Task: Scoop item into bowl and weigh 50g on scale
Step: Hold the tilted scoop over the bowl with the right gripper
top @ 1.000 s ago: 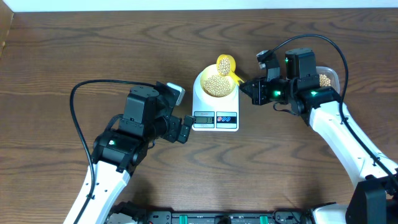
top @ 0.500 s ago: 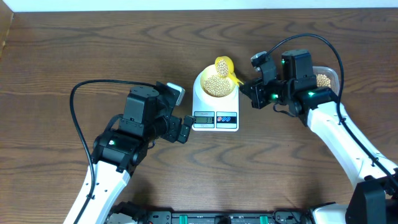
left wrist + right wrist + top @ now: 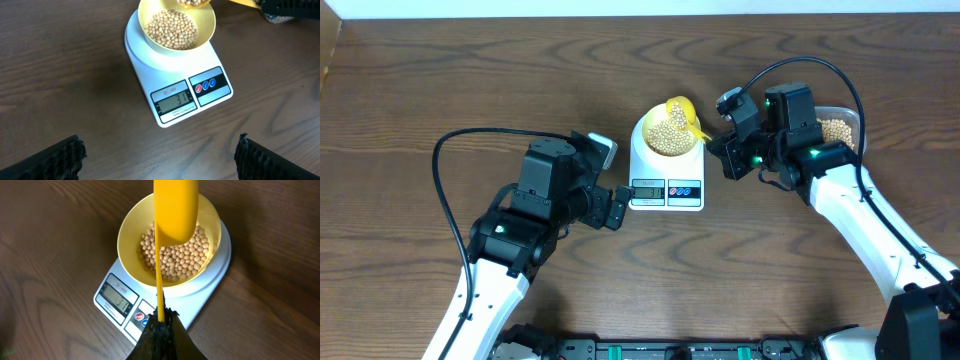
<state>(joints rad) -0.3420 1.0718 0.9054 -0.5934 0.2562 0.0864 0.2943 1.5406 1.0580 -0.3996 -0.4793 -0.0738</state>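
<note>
Right end effector (image 3: 160, 324): clenched on the thin handle of the bright-yellow scoop (image 3: 175, 210); the handle runs straight out from between the dark fingers, and the scoop's cup is held over the far part of the bowl (image 3: 131, 240), seen from its underside in the right wrist view; in the left wrist view a few beans show inside the cup at the top edge of the picture.

Left end effector (image 3: 160, 159): released; its two dark fingers (image 3: 55, 160) stand wide apart at the lower corners of the left wrist view, grasping nothing, high over the bare counter (image 3: 440, 80) just in front of the scale (image 3: 150, 62).

Bowl: small, round, pale yellow; it sits centred on the round platform of the scale; a layer of tan beans (image 3: 175, 30) covers its bottom and reaches part way up the wall.

Scale: white, with rounded corners; it rests flat on the counter between the two arms; its grey display (image 3: 175, 101) and the panel with red and blue buttons (image 3: 205, 85) lie along the edge that faces the left end effector; the display appears to read 31, though the digits are small.

Tub (image 3: 848, 118): clear plastic; it lies on the counter behind the right arm, well apart from the scale, and holds more beans; the arm hides most of it.
</note>
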